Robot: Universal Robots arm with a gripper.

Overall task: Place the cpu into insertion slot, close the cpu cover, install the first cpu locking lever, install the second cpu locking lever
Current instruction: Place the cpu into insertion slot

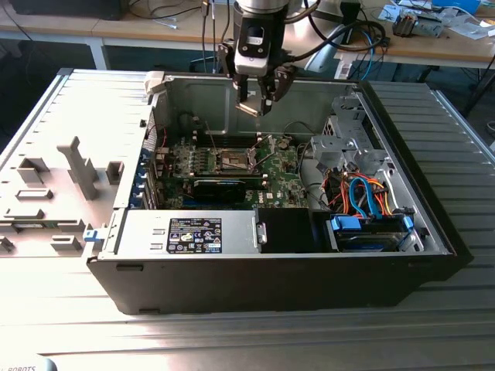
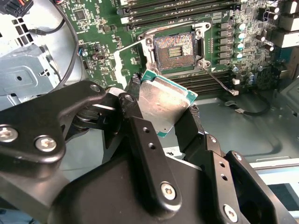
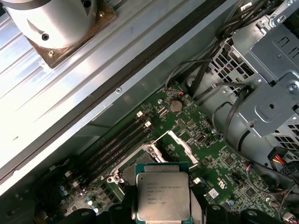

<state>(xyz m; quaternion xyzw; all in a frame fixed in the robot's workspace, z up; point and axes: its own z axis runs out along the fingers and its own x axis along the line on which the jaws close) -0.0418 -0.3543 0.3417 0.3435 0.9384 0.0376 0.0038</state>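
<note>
Silver-grey metal marks the cpu (image 2: 161, 105), clamped by two opposite edges between the black fingers (image 2: 189, 128) of the gripper (image 1: 259, 99); the jaws are closed to the chip's width and carry nothing else. In the exterior view the gripper hangs at upper centre of the frame, above the open computer case (image 1: 271, 286) and clear of the green motherboard (image 1: 282, 166). The insertion slot (image 2: 175, 46) is unoccupied, its brownish contact field exposed; in the exterior view it lies at centre frame, just below the gripper. The cpu is apart from the slot, held in the air over the board. The cpu cover (image 2: 131, 60) stands swung open beside the slot. One thin locking lever (image 2: 219, 79) projects free from a socket corner, unlatched; the other lever cannot be made out with certainty. Assessment: the first step is in hand but not complete, and seating the chip, closing the cover and latching both levers are all outstanding
</note>
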